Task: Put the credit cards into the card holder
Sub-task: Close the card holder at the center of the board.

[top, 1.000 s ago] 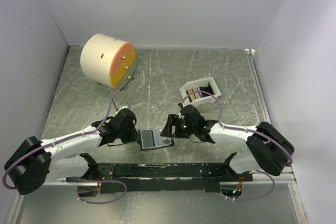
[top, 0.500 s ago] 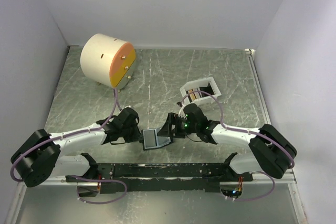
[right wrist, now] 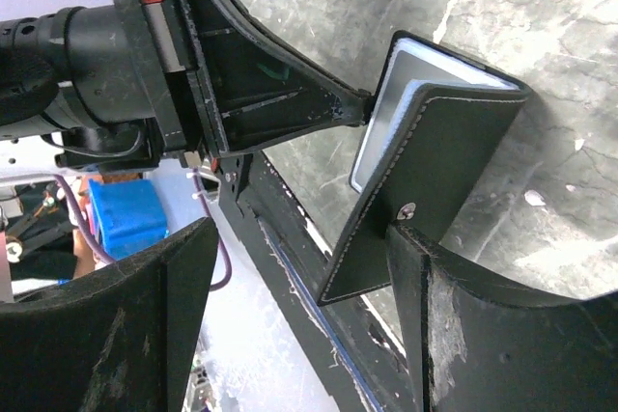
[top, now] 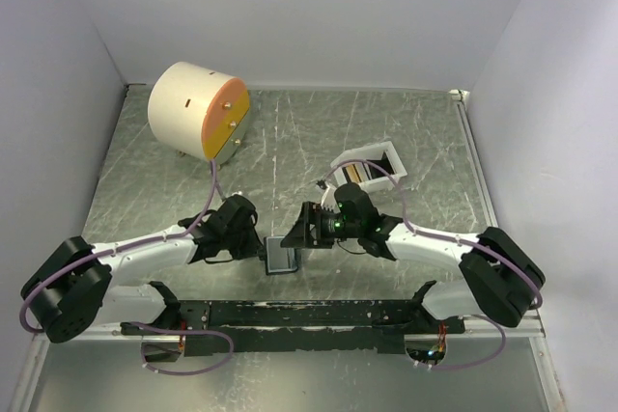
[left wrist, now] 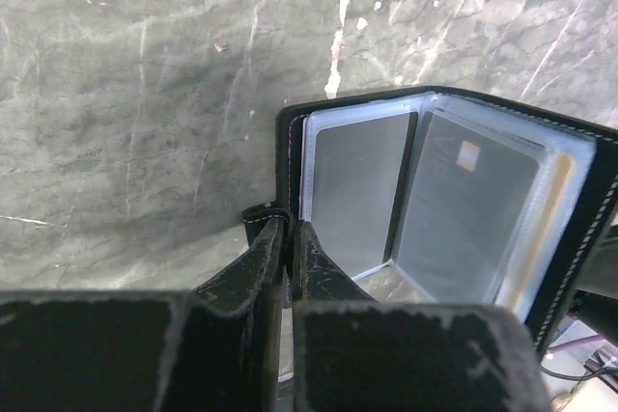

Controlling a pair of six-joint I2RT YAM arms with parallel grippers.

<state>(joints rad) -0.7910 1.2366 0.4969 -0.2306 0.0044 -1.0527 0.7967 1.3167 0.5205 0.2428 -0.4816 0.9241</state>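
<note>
You had the left gripper (left wrist: 283, 238) pinched shut on the black cover edge of the card holder (left wrist: 439, 205). The holder stood half open on the table (top: 145, 200), at the lower middle of the top view, between the two arms. The right gripper (right wrist: 304, 231) stood wide apart with nothing held, and one finger appeared to rest against the outside of the far cover.

The holder looked light and floppy, with soft stitched covers and thin clear sleeves that would likely buckle if pushed. The cover's rim, clear of the sleeves, seemed the best hold.

The credit cards (top: 355, 173) stood in the white tray (top: 391, 155), right of centre. They looked stiff, thin and slick, so you would likely do better taking one by its raised edge.
</note>
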